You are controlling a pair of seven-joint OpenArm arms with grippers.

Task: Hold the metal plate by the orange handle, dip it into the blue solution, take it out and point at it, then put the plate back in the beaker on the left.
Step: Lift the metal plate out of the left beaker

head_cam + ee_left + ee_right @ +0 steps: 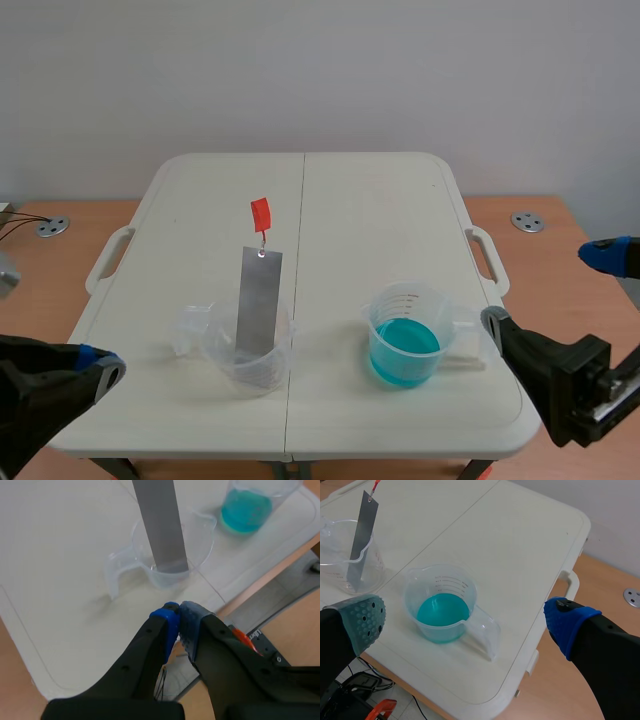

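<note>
A grey metal plate [259,300] stands tilted in the clear left beaker [246,358], its orange handle [260,213] sticking up above it. To the right stands a second clear beaker [405,303] holding blue solution [403,347]. My left gripper [104,368] hangs shut and empty at the table's front left corner, short of the left beaker [172,555] and plate [161,525]. My right gripper [550,292] is open at the front right; in its wrist view the blue-solution beaker [440,582] lies ahead and to the left, with the plate [362,535] off to one side.
The white folding table [360,210] has a centre seam and a carry handle [488,258] on each side. It stands on a wooden surface with two round metal discs [527,221]. Under the table's front edge lie cables and an orange tool [382,709].
</note>
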